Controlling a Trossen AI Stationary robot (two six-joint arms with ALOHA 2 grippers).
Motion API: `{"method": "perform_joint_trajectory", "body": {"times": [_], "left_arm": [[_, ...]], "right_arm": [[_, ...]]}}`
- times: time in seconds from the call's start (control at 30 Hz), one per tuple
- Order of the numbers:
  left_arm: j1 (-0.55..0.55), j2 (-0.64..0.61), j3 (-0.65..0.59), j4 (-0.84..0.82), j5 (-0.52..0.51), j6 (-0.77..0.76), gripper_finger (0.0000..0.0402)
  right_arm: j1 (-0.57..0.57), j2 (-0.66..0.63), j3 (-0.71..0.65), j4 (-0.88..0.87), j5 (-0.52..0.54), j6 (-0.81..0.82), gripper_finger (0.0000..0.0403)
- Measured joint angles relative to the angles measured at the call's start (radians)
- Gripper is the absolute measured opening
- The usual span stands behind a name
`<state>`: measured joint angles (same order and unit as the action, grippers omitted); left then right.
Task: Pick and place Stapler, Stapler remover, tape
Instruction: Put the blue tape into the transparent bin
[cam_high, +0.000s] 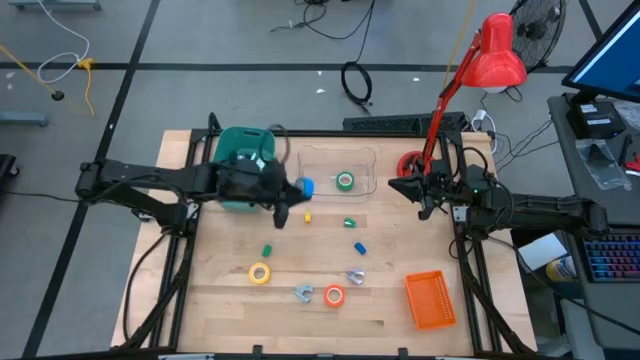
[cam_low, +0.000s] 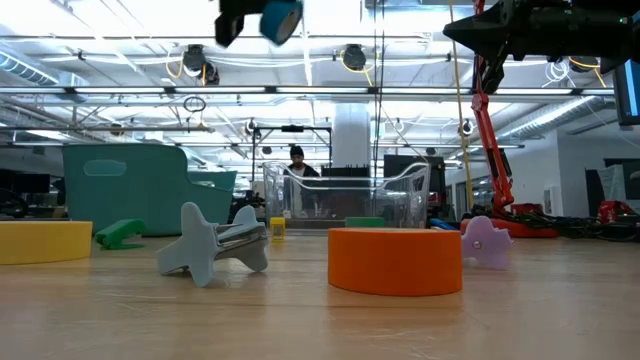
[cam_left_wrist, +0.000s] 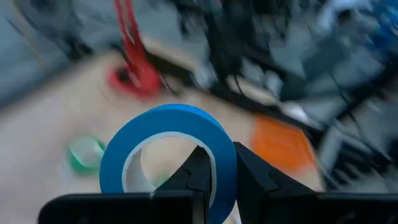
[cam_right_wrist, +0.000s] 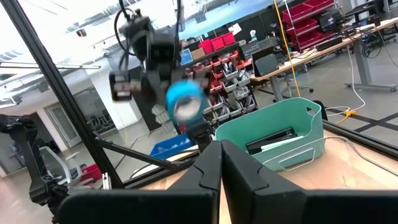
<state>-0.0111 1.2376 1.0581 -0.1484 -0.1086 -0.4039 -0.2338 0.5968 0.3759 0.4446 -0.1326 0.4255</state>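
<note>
My left gripper is raised above the table, beside the clear tray, shut on the blue tape roll, which also shows high up in the low view. The green roll lies flat inside the clear tray. The yellow roll and the orange roll lie flat near the table's near edge, with a grey and a lilac staple remover beside them. A dark long object lies in the teal bin. My right gripper hangs shut and empty to the right of the tray. My left gripper holds the blue roll by its wall, one finger inside the hollow centre and the other outside. The roll stands on edge in the hold, lifted clear of the table.
An orange basket sits at the table's near right. Small green, blue and yellow pieces lie scattered mid-table. A red lamp stands at the far right corner, its arm close to my right gripper. A person shows in the room beyond.
</note>
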Motion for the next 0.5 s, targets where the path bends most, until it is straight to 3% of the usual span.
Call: {"method": "perform_joint_trajectory", "body": {"times": [0.1, 0.23, 0.37, 0.5], "left_arm": [[0.012, 0.002, 0.000, 0.030, -0.122, 0.062, 0.0041], [0.068, 0.037, 0.000, 0.029, -0.200, 0.069, 0.0041], [0.130, 0.080, 0.056, -0.025, -0.211, 0.069, 0.0041], [0.185, 0.161, 0.211, -0.206, -0.211, 0.105, 0.0041]], "right_arm": [[0.000, 0.000, 0.000, 0.000, 0.000, 0.000, 0.0004], [0.000, 0.000, 0.000, 0.000, 0.000, 0.000, 0.0004], [0.000, 0.000, 0.000, 0.000, 0.001, 0.004, 0.0004], [0.000, 0.000, 0.000, 0.000, 0.002, 0.004, 0.0004]]}}
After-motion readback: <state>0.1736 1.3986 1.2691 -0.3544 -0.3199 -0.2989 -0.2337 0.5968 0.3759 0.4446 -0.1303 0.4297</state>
